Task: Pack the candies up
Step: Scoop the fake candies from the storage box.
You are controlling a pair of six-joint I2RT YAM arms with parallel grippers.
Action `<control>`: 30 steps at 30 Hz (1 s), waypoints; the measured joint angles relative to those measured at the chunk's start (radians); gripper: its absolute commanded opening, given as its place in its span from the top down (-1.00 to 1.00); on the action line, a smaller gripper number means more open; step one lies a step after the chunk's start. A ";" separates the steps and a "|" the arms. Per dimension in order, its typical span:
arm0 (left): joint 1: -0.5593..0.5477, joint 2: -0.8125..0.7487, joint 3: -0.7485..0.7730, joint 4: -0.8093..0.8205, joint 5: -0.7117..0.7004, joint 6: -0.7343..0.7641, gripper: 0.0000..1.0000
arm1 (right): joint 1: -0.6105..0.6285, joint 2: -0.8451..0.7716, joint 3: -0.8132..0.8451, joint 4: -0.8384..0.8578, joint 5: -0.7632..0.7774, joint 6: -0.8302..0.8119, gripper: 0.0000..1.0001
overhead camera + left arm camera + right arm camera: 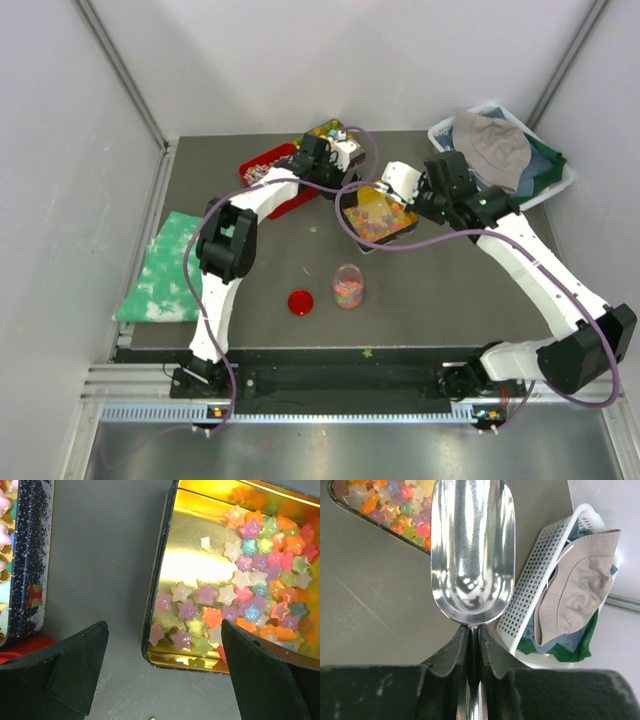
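The candies point(255, 587) are small glossy star-shaped pieces in several colours, lying in an open gold tin point(192, 555). The tin also shows at the table's middle back in the top view point(378, 215). My left gripper point(162, 626) is open and empty, low over the tin's near left corner; it also shows in the top view point(338, 165). My right gripper point(474, 628) is shut on the handle of an empty metal scoop point(472, 555), held beside the tin point(385, 507) and above the table. A small clear jar point(348, 286) holds some candies, with its red lid point(300, 302) lying beside it.
A second dark tin point(27, 565) lies left of the gold one. A red tray point(268, 172) sits at the back left. A white basket point(540, 595) with a hat and clothes point(500, 150) stands at the back right. A green cloth point(165, 265) lies at the left edge.
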 measured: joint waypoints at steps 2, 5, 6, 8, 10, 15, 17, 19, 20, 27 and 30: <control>-0.013 0.001 0.003 0.002 -0.022 0.012 -0.92 | 0.000 -0.006 0.000 -0.005 0.000 0.000 1.00; -0.019 0.024 0.031 -0.003 -0.048 0.033 -0.83 | 0.000 -0.017 0.000 -0.011 0.000 0.000 1.00; -0.019 0.033 0.040 -0.003 -0.056 0.037 -0.79 | 0.000 -0.019 0.000 -0.011 0.000 0.000 1.00; -0.019 0.054 0.056 -0.006 -0.072 0.047 -0.74 | 0.000 -0.027 0.000 -0.013 0.000 0.000 1.00; -0.018 0.073 0.066 -0.007 -0.083 0.055 -0.61 | -0.001 -0.036 0.000 -0.016 -0.001 0.000 1.00; -0.019 0.114 0.095 -0.023 -0.099 0.064 -0.29 | -0.001 -0.054 0.000 -0.019 -0.004 0.000 1.00; -0.019 0.122 0.104 -0.031 -0.101 0.066 -0.12 | -0.001 -0.059 0.000 -0.022 -0.004 0.000 1.00; -0.023 0.125 0.116 -0.037 -0.102 0.074 0.01 | -0.001 -0.062 -0.001 -0.025 -0.004 -0.002 1.00; -0.024 0.126 0.122 -0.040 -0.102 0.079 0.15 | -0.001 -0.063 -0.002 -0.026 -0.004 -0.006 1.00; -0.050 0.129 0.159 -0.065 -0.118 0.124 0.66 | -0.002 -0.071 -0.083 -0.027 0.007 -0.060 1.00; -0.068 0.131 0.175 -0.079 -0.140 0.156 0.88 | -0.002 -0.071 -0.114 -0.034 0.026 -0.098 1.00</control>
